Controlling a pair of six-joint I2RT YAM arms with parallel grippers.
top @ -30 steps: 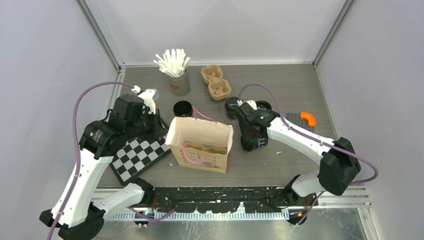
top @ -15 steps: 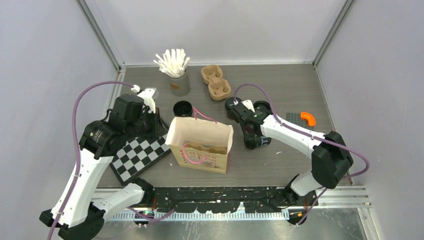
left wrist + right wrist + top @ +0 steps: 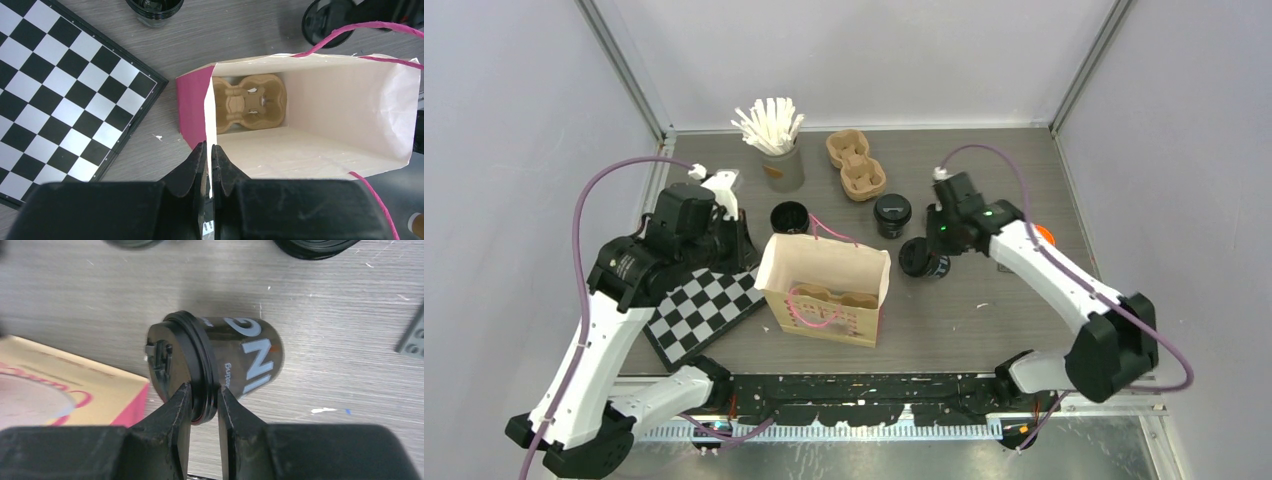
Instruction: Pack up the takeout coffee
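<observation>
Right gripper (image 3: 202,401) clamps the tilted cup (image 3: 245,352) by its lid (image 3: 167,365), just right of the bag (image 3: 824,290); I read only part of its lettering. Left gripper (image 3: 207,156) pinches the bag's edge.

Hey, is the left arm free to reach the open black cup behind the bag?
Probably not yet: the left gripper is pinched on the rim of the paper bag. The open cup stands close by with nothing between, so it must let go first.
</observation>
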